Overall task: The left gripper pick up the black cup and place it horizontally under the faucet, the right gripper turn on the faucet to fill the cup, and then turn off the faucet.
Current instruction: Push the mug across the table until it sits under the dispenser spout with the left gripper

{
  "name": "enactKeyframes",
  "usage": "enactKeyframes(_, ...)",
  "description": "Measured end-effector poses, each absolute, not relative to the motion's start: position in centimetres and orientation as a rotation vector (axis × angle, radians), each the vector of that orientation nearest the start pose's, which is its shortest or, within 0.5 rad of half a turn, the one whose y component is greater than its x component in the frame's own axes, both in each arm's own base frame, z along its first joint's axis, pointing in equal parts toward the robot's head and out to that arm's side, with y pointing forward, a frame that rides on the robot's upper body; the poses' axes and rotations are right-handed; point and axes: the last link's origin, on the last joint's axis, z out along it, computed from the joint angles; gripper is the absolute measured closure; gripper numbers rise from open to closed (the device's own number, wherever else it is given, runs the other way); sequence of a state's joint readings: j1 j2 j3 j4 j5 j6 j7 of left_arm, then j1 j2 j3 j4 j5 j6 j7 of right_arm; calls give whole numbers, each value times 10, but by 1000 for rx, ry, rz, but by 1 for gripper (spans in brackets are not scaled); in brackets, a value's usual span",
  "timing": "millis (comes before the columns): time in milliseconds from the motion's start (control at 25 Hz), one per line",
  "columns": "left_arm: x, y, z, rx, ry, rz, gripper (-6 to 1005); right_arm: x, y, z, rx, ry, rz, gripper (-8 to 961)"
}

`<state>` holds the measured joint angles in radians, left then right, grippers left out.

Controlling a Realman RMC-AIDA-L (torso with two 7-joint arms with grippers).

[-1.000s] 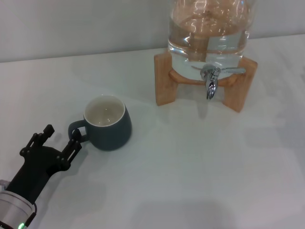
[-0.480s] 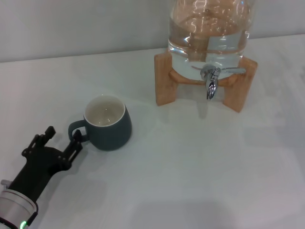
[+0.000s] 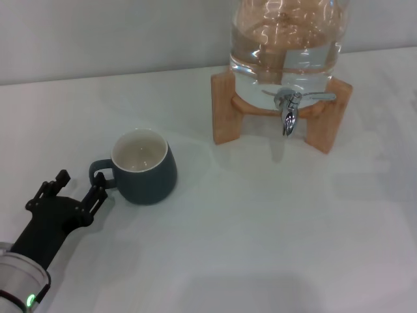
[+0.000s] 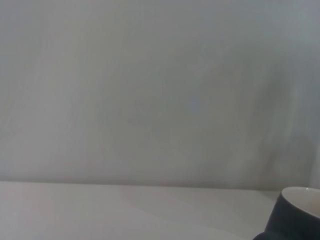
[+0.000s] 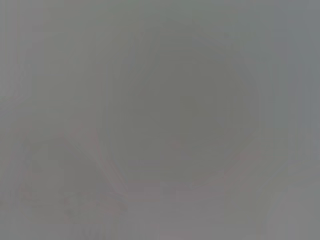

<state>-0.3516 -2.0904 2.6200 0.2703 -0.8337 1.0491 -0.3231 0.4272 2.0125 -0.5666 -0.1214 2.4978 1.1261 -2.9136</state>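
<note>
We saw the left gripper (image 3: 78, 186) with jaws spread, one tip touching the handle of the black cup (image 3: 143, 167), which stood upright on the surface (image 3: 260, 228), well apart from the faucet (image 3: 288, 107).

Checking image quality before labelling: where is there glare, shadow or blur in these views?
Head view: bright reflections on the glass jar, a soft shadow beside the black cup. Left wrist view: mostly blank wall, cup rim at one corner. Right wrist view: a featureless grey blur, nothing recognisable.
</note>
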Motion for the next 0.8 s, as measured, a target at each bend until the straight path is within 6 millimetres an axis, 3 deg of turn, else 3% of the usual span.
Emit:
enactKeyframes(720, -308, 301, -89, -1928, -776, -725, 291, 395, 333, 90, -1300, 533, 531, 145)
enactKeyframes(800, -308, 304, -90, -1937, -777, -707, 330, 395, 334, 90, -1300, 538, 527, 145)
